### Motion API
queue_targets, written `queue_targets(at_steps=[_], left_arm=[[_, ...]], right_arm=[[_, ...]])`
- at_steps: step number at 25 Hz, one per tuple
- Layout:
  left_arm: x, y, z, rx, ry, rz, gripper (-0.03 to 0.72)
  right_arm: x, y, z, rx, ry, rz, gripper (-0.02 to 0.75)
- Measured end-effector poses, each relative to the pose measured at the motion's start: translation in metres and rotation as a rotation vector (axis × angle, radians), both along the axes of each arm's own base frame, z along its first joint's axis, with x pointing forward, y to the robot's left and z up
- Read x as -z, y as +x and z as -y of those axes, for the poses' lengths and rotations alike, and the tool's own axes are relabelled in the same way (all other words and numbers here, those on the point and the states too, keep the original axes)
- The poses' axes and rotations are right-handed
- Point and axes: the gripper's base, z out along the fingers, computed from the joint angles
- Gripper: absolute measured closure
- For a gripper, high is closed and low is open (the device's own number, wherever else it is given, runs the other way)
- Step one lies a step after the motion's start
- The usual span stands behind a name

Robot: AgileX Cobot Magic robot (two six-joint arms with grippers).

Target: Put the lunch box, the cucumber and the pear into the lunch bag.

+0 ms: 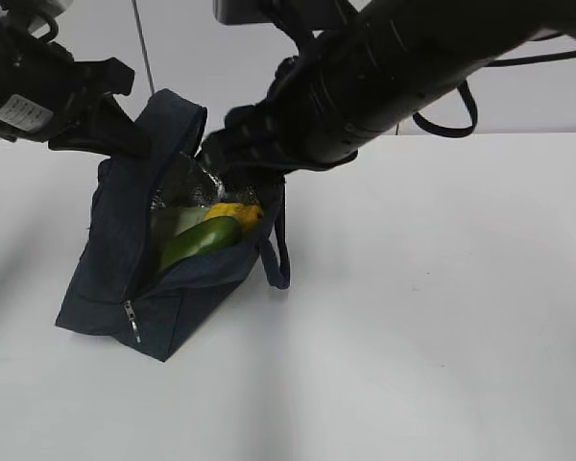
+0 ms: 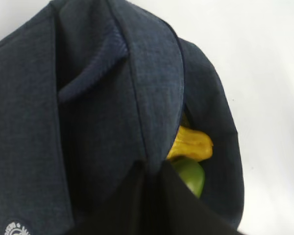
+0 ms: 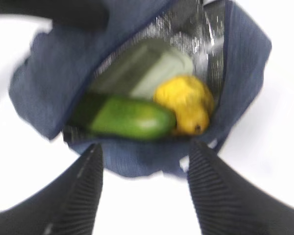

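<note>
Bag (image 3: pixel 137 164) holds one cucumber (image 3: pixel 125 117), pear (image 3: pixel 186 103) (box (image 3: pixel 147 68) too).

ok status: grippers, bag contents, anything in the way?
Left gripper shut on bag flap, holding it open. Right gripper open, empty, at the mouth. Box, cucumber, pear all inside. Nothing in the way.

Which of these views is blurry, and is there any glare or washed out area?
Right wrist view: soft throughout, the cucumber and pear smeared, the foil lining glinting. Left wrist view: sharper on the bag, the table bleached white. Exterior view: fairly clear, faint shadows on the table, the near arm large and dark.
</note>
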Motion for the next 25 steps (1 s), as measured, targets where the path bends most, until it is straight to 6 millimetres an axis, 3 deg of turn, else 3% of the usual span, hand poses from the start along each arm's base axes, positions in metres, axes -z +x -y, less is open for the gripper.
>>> queue_targets(at_steps=[5,14,16,22,25], left_arm=[[0.001,0.002,-0.003,-0.002,0.038,0.024,0.688],[0.003,0.0,-0.004,0.017,0.075,0.019,0.683],[0.003,0.0,-0.005,0.024,0.091,0.019,0.682],[0.003,-0.001,-0.006,0.031,0.106,0.02,0.682],[0.003,-0.001,-0.007,0.033,0.112,0.021,0.682]], right_arm=[[0.007,-0.009,0.005,-0.085,-0.117,-0.073,0.427],[0.024,-0.004,0.002,-0.049,-0.146,-0.138,0.449],[0.028,-0.001,0.003,-0.022,-0.163,-0.132,0.437],[0.037,0.01,0.004,0.104,-0.121,-0.17,0.251],[0.035,0.01,0.001,0.124,-0.056,-0.18,0.232]])
